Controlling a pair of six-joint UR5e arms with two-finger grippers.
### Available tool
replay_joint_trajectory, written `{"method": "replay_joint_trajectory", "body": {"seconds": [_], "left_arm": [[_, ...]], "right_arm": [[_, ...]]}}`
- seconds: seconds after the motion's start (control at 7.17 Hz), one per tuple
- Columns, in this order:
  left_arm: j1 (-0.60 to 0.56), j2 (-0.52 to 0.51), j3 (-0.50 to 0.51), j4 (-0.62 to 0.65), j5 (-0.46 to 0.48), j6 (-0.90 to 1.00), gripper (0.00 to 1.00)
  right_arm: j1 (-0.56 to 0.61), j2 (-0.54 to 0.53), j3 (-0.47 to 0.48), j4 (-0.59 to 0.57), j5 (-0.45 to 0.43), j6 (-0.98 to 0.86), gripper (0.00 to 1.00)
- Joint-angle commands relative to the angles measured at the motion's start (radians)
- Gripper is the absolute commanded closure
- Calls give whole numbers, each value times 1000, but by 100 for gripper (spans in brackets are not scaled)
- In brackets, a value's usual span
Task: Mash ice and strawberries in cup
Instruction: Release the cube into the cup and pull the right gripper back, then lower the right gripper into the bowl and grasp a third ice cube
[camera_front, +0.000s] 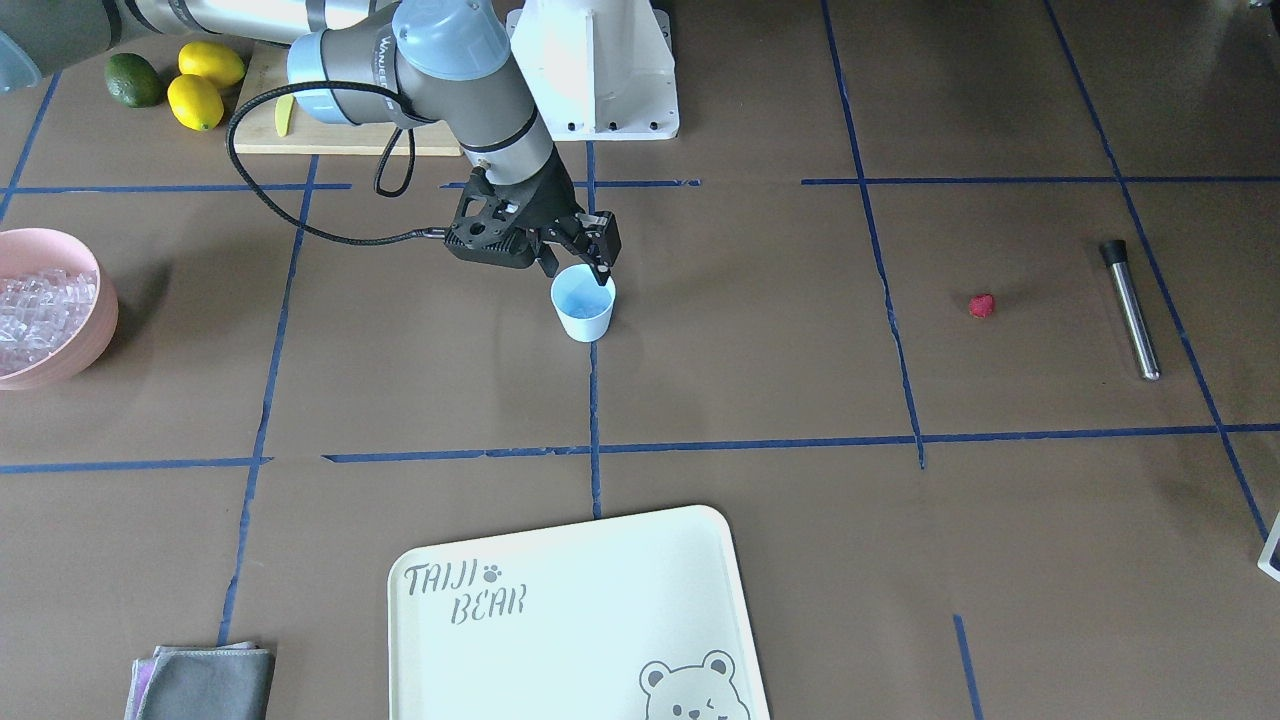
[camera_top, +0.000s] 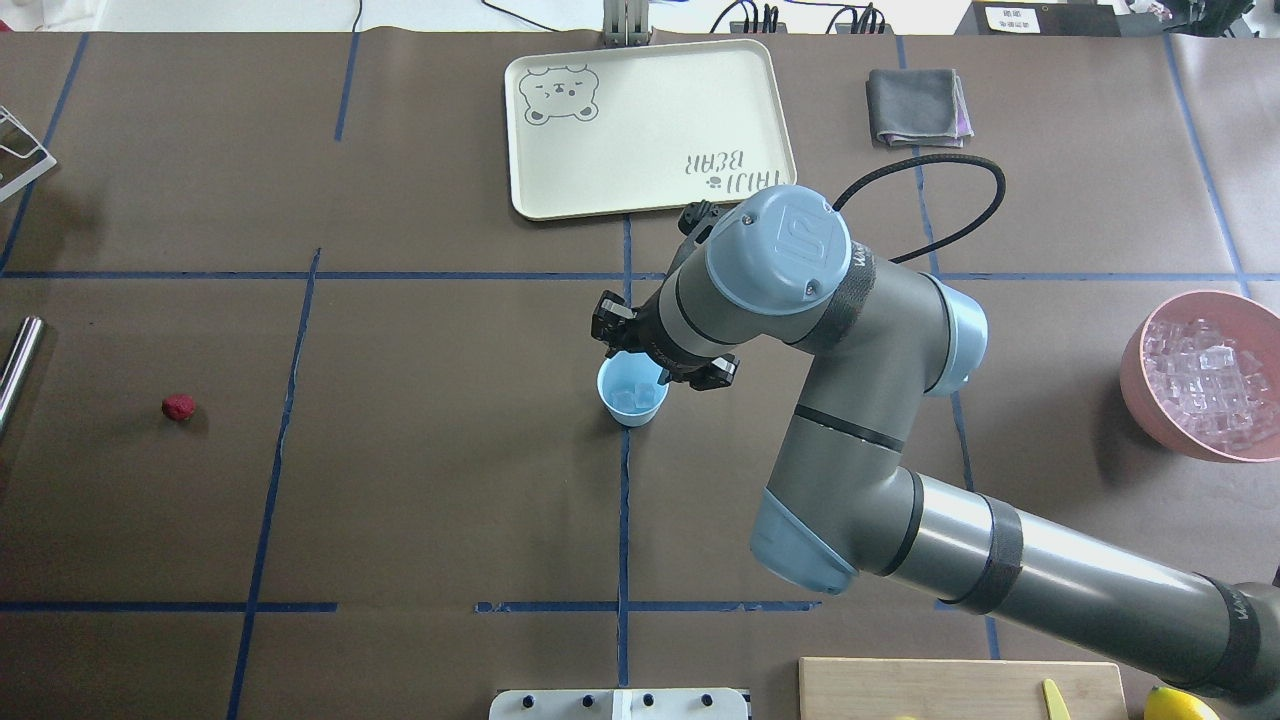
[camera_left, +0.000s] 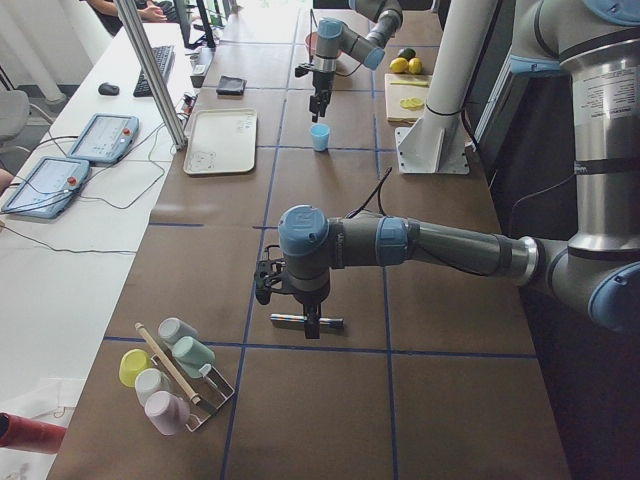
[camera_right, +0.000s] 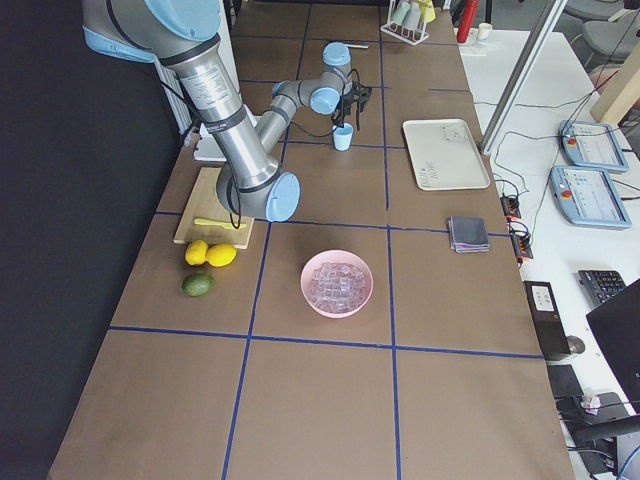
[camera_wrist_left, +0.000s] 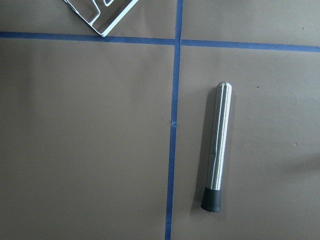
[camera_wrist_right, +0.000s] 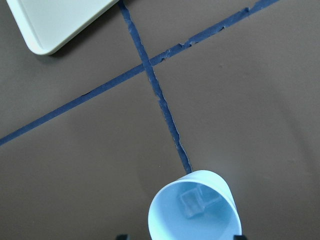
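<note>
ice (camera_wrist_right: 192, 204) in cup (camera_front: 585, 322) mid-table, strawberry (camera_top: 179, 406) far to robot's left, bowl (camera_top: 1132, 368) far right, tray (camera_top: 640, 130) beyond

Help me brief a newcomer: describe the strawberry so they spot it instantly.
Look at the brown paper-covered table with blue tape lines, on the robot's left half. Between the light-blue tapered cup and the black-capped steel rod lies a small red, bumpy strawberry, the only red thing there.

One camera looks steeply down over one long edge of the counter (camera_front: 760, 330), another faces it from the opposite edge, and two look along it from either end. All four share the cup (camera_front: 583, 315). The wrist cameras look straight down, close.
</note>
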Motion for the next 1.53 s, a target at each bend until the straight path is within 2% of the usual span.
{"method": "replay_joint_trajectory", "body": {"seconds": [0.0, 0.14, 0.28, 0.42, 0.56, 0.7, 0.84, 1.26, 1.4], "left_arm": [[0, 0, -1, 0, 0, -1, 0], [0, 0, -14, 0, -1, -2, 0], [0, 0, -14, 0, -1, -4, 0], [0, 0, -14, 0, -3, -4, 0], [0, 0, -14, 0, -3, -4, 0], [0, 0, -16, 0, -3, -4, 0], [0, 0, -16, 0, -3, -4, 0], [0, 0, -19, 0, -3, -4, 0], [0, 0, -24, 0, -3, -4, 0]], "right_arm": [[41, -61, 77, -13, 33, -4, 16], [125, -220, 192, -13, 121, -66, 16], [240, -394, 275, -13, 248, -262, 6], [332, -531, 314, -9, 310, -438, 1], [438, -663, 314, -3, 362, -672, 1], [525, -747, 302, -7, 371, -870, 1], [582, -792, 271, -9, 371, -995, 1], [597, -824, 138, 1, 325, -1097, 0], [597, -824, 128, 1, 316, -1099, 0]]}}
